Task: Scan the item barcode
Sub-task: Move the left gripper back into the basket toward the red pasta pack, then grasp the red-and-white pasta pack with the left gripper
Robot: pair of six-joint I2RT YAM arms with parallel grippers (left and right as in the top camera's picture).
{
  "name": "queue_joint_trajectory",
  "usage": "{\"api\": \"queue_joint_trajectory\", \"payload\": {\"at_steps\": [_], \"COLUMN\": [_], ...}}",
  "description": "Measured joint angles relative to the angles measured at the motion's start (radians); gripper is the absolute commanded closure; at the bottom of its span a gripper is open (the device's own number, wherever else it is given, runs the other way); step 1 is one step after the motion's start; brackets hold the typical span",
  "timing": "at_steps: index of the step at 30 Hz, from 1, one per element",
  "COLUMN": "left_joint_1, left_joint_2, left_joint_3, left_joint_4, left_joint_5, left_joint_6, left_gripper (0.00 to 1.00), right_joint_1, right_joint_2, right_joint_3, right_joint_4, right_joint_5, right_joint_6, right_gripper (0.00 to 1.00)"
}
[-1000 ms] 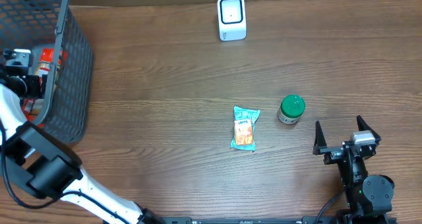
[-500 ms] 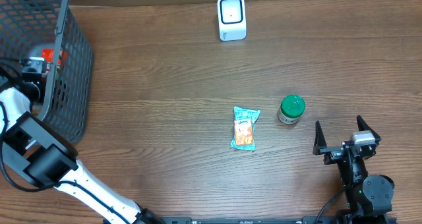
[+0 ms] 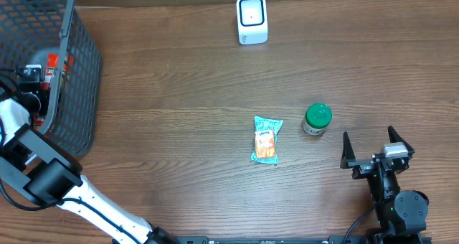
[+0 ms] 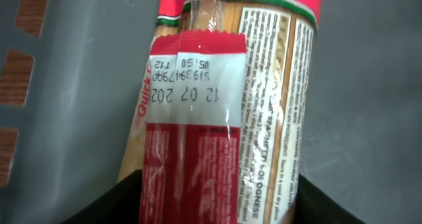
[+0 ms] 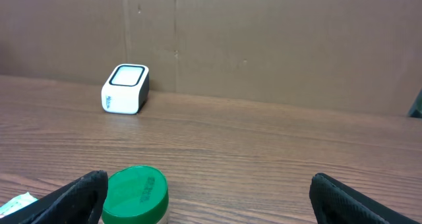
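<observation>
A red and white pasta packet [image 4: 224,105] with printed date and text lies in the grey mesh basket [image 3: 80,72] at the table's left edge; a bit of its red [image 3: 51,60] shows from above. My left gripper [image 3: 32,76] reaches into the basket. In the left wrist view its black fingers [image 4: 112,207] flank both sides of the packet, with the left gripper [image 4: 221,207] part open and still closing. The white scanner [image 3: 252,19] [image 5: 124,89] stands at the table's far edge. My right gripper [image 3: 376,149] [image 5: 208,197] rests open near the front right, holding nothing.
A green-lidded jar [image 3: 316,118] [image 5: 135,194] stands just left of the right gripper's left finger. A teal and orange snack pouch [image 3: 266,139] lies mid-table. Other items in the basket are hidden behind its mesh wall.
My left gripper has shifted slightly right and down inside the basket, and its jaws have come in from wide open around the packet. The right arm has not moved.
</observation>
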Motion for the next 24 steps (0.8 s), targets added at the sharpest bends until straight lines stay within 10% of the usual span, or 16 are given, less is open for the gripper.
{"api": "queue_joint_trajectory", "payload": {"at_steps": [11,24], "left_joint_1": [-0.005,-0.003], "left_joint_2": [0.0,0.012], "left_joint_3": [0.0,0.028], "left_joint_4": [-0.008,-0.028], "left_joint_5": [-0.014,-0.072], "left_joint_6": [-0.075,-0.096], "left_gripper": [0.01,0.03], "right_joint_1": [0.0,0.0], "right_joint_2": [0.0,0.0], "right_joint_3": [0.0,0.0], "right_joint_4": [0.0,0.0], "right_joint_5": [0.0,0.0], "right_joint_6": [0.0,0.0], "right_gripper": [0.0,0.0]}}
